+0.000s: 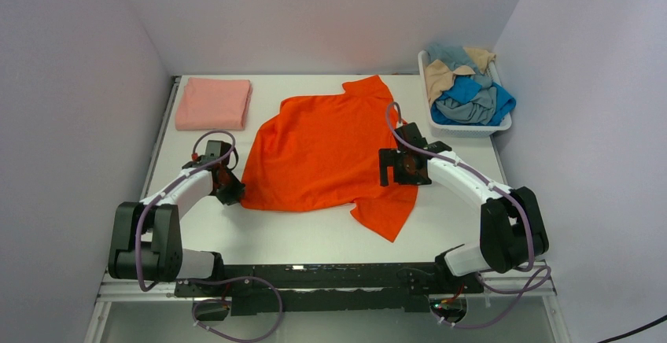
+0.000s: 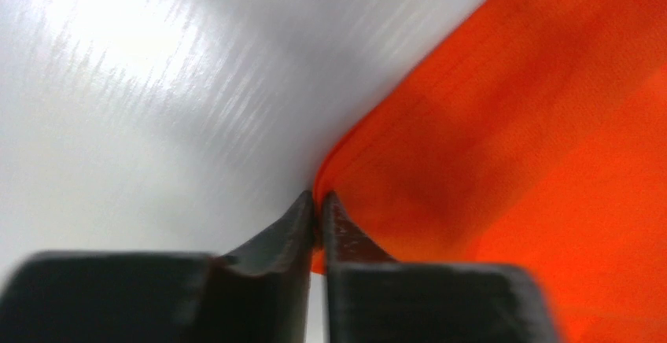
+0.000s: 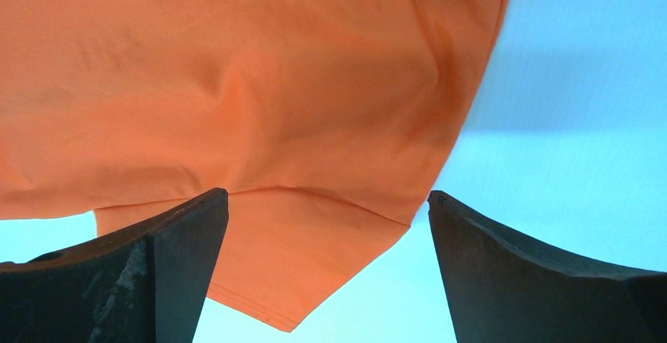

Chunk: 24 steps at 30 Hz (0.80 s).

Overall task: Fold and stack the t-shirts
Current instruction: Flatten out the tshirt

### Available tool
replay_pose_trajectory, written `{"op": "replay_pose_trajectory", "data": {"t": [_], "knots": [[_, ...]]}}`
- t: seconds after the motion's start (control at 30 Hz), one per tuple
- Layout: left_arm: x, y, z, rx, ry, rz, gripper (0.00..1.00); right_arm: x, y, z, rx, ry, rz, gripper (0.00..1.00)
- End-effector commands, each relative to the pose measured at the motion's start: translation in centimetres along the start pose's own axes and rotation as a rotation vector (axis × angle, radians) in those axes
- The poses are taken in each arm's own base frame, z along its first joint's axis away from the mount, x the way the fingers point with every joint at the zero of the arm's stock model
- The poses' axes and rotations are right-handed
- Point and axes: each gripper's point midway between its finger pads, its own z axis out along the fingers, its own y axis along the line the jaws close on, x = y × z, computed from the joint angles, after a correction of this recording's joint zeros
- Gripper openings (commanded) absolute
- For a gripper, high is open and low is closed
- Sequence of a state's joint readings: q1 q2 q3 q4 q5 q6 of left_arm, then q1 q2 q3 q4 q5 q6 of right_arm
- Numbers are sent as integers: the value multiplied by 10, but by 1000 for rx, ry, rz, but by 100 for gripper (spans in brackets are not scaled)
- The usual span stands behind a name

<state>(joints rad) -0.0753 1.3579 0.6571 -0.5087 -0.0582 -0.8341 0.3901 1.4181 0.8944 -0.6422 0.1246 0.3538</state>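
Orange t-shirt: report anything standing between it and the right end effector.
Nothing visible does. The right end effector hangs open over the orange t-shirt, near a sleeve, with bare cloth showing in its gap.

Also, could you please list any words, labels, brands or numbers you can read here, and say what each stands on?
There is no readable text in any view.
The orange t-shirt is plain, with no print or tag showing.
The folded salmon-pink t-shirt is plain too.
The white basket and the heaped shirts in it show no label.
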Motion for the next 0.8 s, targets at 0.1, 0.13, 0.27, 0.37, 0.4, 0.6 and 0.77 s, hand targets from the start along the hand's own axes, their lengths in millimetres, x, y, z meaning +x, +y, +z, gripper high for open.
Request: {"op": "replay_pose_trajectory", "data": {"t": [0.1,0.13,0.27,0.37,0.4,0.6,0.77], "knots": [[20,25,-6,-85,71,32,0,34,-6,-19,50,115,53,100],[19,27,-10,-100,64,30,0,44,-4,-21,43,140,43,100],[13,24,-20,-85,39,30,0,86,17,-25,-36,236,-4,92],[12,22,-24,-70,32,33,0,111,40,-25,-125,287,-58,88],[12,21,-24,-66,33,34,0,117,43,-25,-124,297,-76,87],[17,18,-22,-43,49,31,0,135,44,-13,-105,342,-52,73],[20,16,-20,-25,56,15,0,141,42,-7,-87,373,-51,65]]}}
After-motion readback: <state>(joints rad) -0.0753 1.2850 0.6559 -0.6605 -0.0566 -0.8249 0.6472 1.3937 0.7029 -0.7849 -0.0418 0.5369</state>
